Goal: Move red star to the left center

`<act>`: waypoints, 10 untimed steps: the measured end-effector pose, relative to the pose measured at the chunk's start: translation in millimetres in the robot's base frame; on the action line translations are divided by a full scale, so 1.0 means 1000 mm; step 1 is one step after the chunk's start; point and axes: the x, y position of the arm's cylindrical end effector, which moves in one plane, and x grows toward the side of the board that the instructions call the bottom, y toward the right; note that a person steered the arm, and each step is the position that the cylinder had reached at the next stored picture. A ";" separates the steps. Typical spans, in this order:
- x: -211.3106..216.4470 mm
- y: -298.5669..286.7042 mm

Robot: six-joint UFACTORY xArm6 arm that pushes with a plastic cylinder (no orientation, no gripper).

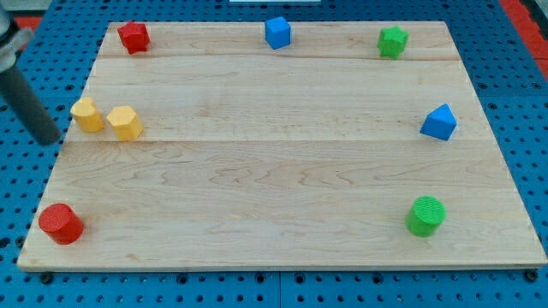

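Observation:
The red star (134, 37) sits at the top left corner of the wooden board (282, 171). My tip (50, 139) is at the board's left edge, about mid-height, well below and left of the red star. The dark rod slants up toward the view's top left. Two yellow blocks, a rounded one (86, 114) and a hexagonal one (125, 122), lie side by side just right of my tip, between it and the board's middle. My tip touches no block.
A red cylinder (61, 223) lies at the bottom left. A blue cube (277, 32) is at top centre, a green star (393, 41) at top right, a blue wedge-like block (439, 122) at the right edge, and a green cylinder (425, 215) at bottom right.

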 end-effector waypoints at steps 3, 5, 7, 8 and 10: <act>-0.012 0.075; -0.102 0.039; -0.223 0.035; -0.232 0.056; -0.173 0.069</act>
